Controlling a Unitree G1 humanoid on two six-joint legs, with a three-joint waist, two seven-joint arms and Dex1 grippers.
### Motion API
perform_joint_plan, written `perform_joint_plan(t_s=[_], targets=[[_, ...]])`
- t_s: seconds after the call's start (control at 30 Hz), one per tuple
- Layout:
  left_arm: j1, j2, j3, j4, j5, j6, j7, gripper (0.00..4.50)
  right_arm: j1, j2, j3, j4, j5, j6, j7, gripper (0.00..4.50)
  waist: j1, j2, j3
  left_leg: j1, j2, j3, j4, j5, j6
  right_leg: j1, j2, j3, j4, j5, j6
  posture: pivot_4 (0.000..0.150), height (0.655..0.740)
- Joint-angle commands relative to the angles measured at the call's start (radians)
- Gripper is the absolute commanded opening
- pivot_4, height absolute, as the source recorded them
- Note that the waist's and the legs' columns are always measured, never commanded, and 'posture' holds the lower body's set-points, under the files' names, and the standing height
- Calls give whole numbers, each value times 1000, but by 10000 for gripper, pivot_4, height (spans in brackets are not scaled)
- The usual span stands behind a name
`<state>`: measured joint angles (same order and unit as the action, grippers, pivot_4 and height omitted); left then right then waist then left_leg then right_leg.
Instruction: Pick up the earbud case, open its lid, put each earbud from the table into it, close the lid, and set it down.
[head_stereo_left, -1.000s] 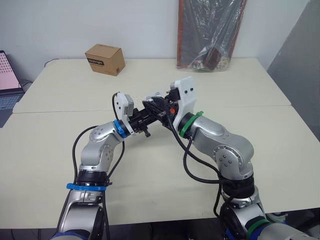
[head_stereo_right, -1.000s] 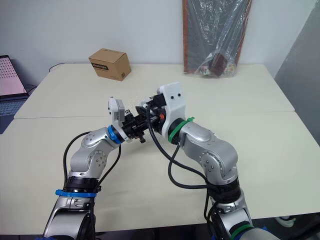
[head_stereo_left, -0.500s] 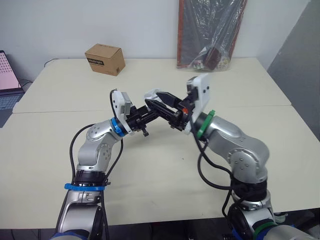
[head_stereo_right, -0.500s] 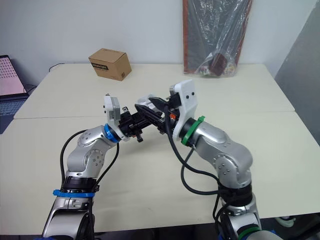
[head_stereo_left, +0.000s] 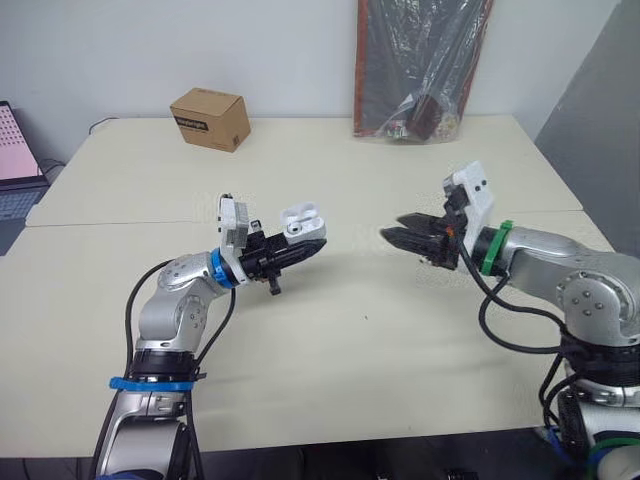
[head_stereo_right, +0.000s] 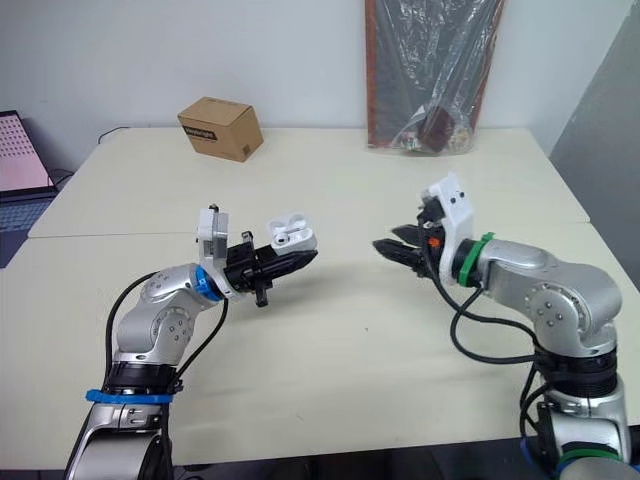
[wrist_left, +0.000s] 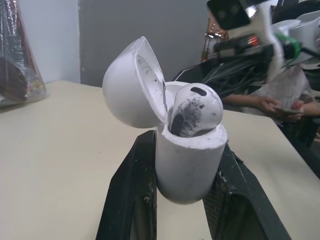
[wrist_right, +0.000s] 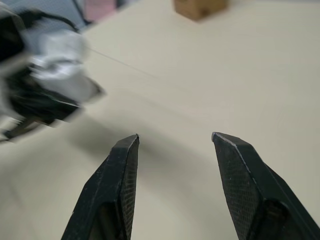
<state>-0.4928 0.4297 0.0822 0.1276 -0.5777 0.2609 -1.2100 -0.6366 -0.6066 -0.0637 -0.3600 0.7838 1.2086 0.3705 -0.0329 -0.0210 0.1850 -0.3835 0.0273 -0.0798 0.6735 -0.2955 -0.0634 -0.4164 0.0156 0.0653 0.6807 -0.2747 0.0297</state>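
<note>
Left gripper (head_stereo_left: 303, 248) is clamping the case (head_stereo_left: 299, 220) upright off the table (head_stereo_left: 350, 340), lid open and an earbud (wrist_left: 195, 109) seated, likely presenting it to the right gripper (head_stereo_left: 398, 239), which is hovering well apart, fingers spread and empty.

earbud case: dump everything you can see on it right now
The earbud case is a small rounded white shell that looks like plastic, smudged with dark marks. Its lid is hinged open and tipped back. One white earbud sits in the body, with its bulb poking out of the top. Whether a second one is inside cannot be told. The left pincer clamps the body's sides between its black fingers, holding it above the table with nothing else touching it.
</note>
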Motion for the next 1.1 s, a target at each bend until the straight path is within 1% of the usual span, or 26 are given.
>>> perform_joint_plan(t_s=[0.03,0.17,0.33,0.77,1.1], targets=[[2,4,10,-29,-23,-6,-15,7707,-22,-71,53,116,-128,9,-29,23894,0,0,0,0,0,0,0,0,0,0,0,0,0,0,0,1500,7400],[11,-9,1,-37,-21,-17,-9,7707,-21,-97,123,224,-248,-56,-21,23894,0,0,0,0,0,1,0,0,0,0,0,1,0,0,0,1500,7400],[29,-21,-4,-61,-23,-20,0,7707,-32,-72,182,310,-340,-129,20,23894,0,0,0,-1,0,2,-1,0,0,-2,0,2,0,0,0,1500,7400],[58,-11,9,-116,-39,3,28,7707,-82,39,220,468,-459,-202,80,23894,0,0,0,-1,0,2,-1,0,0,-3,0,3,0,0,0,1500,7400],[59,-4,13,-125,-37,12,33,7707,-85,63,208,496,-503,-208,112,23894,0,0,0,-1,0,2,0,0,0,-3,0,3,1,0,0,1500,7400]])
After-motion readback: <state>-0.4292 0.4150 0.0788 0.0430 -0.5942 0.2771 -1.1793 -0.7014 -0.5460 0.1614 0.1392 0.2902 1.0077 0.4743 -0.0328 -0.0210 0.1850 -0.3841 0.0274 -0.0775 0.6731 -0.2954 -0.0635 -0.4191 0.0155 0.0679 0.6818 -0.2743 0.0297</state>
